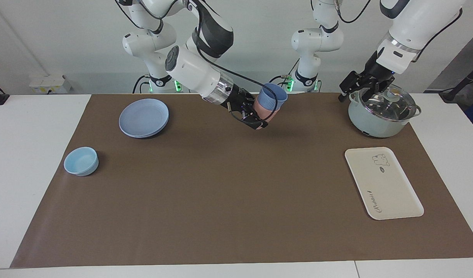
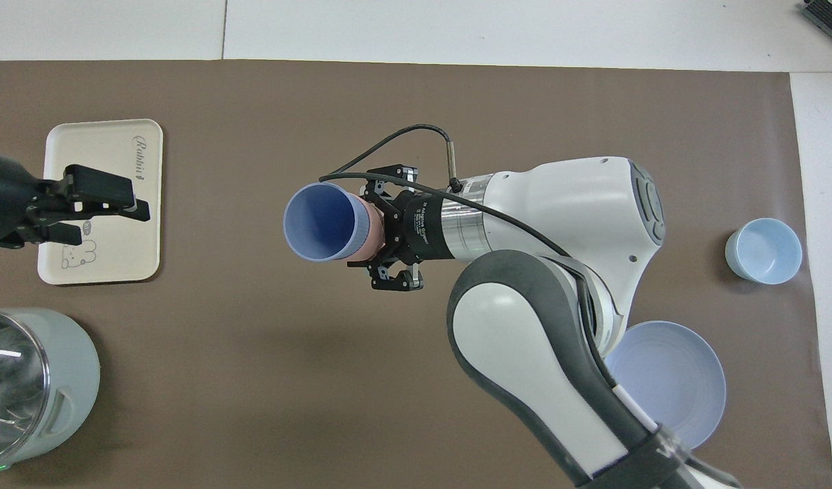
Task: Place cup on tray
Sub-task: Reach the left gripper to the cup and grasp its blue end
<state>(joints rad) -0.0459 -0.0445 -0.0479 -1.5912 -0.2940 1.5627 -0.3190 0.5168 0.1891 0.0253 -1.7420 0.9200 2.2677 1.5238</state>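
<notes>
The periwinkle-blue cup (image 1: 272,98) sits nested inside a salmon-pink tumbler (image 1: 264,113). My right gripper (image 1: 259,116) is shut on the pink tumbler and holds the pair tilted in the air over the middle of the mat. In the overhead view the cup's (image 2: 318,221) mouth faces the left arm's end, with the right gripper (image 2: 373,229) at the pink tumbler (image 2: 369,229). The cream tray (image 1: 383,185) lies flat at the left arm's end. My left gripper (image 1: 354,85) is open and raised beside the pot. In the overhead view the left gripper (image 2: 93,210) is over the tray (image 2: 83,146).
A pale green pot (image 1: 375,119) with a glass lid stands nearer to the robots than the tray. A round blue plate (image 1: 143,117) and a light-blue bowl (image 1: 81,161) lie at the right arm's end. A brown mat (image 1: 221,200) covers the table.
</notes>
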